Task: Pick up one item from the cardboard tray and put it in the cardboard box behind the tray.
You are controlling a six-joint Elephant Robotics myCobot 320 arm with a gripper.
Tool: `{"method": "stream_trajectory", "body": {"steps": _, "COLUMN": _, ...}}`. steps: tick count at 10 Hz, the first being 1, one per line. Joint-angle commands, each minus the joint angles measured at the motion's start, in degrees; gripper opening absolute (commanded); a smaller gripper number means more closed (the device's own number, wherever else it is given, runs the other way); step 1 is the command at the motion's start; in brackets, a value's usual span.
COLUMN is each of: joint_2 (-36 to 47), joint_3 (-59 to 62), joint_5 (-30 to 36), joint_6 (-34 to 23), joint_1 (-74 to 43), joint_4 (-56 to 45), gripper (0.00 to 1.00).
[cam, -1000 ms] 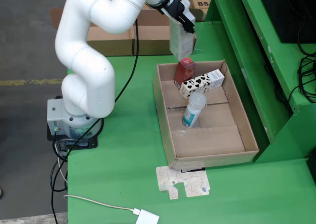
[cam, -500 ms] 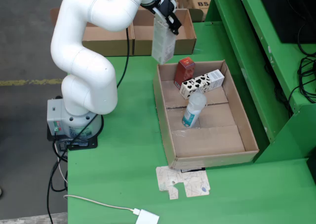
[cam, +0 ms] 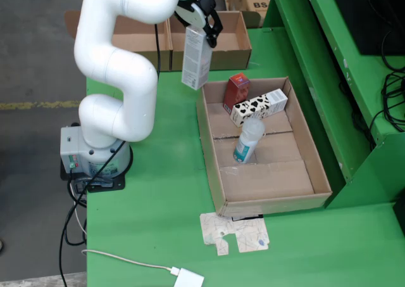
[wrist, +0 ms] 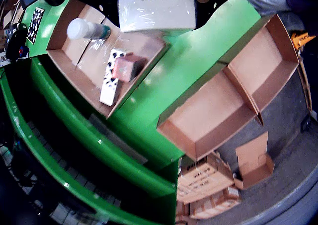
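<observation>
A tall whitish carton (cam: 196,57) is being held in the air by the gripper (cam: 204,22) of the white arm (cam: 117,78), with the black fingers closed on its upper end so that it is hanging nearly upright, slightly tilted. In the fixed view the carton is being carried above the green table (cam: 164,192), just past the far left corner of the cardboard tray (cam: 272,201) and in front of the cardboard box (cam: 223,43) that is standing behind the tray. In the gripper-mounted view the carton (wrist: 156,7) is being seen end-on at the top of the frame, its face printed "d'Alba", with the open box (wrist: 226,98) lying off to the right, divided into compartments; no part of the carton is being seen over the box opening there. Three things are being left in the tray: a red carton (cam: 236,90) standing at the far end, a black-and-white cow-patterned carton (cam: 258,107) lying on its side just beside it, and a translucent bottle with a teal label (cam: 247,141) standing upright near the middle. A flat piece of printed cardboard (cam: 234,234) is lying on the table in front of the tray, and a white cable with its adapter (cam: 188,278) is resting at the near edge.
</observation>
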Motion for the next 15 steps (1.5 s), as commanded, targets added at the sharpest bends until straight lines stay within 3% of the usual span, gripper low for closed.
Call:
{"method": "stream_trajectory", "body": {"steps": 1, "joint_2": -15.93, "joint_3": 31.2, "joint_5": -2.71, "joint_6": -0.66, "joint_1": 5.53, "joint_4": -2.5, "gripper": 0.0}}
{"method": "stream_trajectory", "body": {"steps": 7, "joint_2": -17.03, "joint_3": 31.2, "joint_5": -5.94, "joint_6": -1.46, "joint_1": 8.77, "joint_4": 4.97, "gripper": 0.0}}
{"method": "stream_trajectory", "body": {"steps": 8, "joint_2": -16.58, "joint_3": 31.2, "joint_5": -9.94, "joint_6": -3.27, "joint_1": 10.86, "joint_4": 13.37, "gripper": 0.0}}
{"method": "stream_trajectory", "body": {"steps": 9, "joint_2": -16.58, "joint_3": 31.2, "joint_5": -9.94, "joint_6": -3.27, "joint_1": 10.86, "joint_4": 13.37, "gripper": 0.0}}
{"method": "stream_trajectory", "body": {"steps": 10, "joint_2": -15.26, "joint_3": 31.2, "joint_5": -16.66, "joint_6": -5.57, "joint_1": 15.62, "joint_4": 20.92, "gripper": 0.0}}
{"method": "stream_trajectory", "body": {"steps": 15, "joint_2": -14.1, "joint_3": 31.2, "joint_5": -20.44, "joint_6": -3.99, "joint_1": 21.98, "joint_4": 20.71, "gripper": 0.0}}
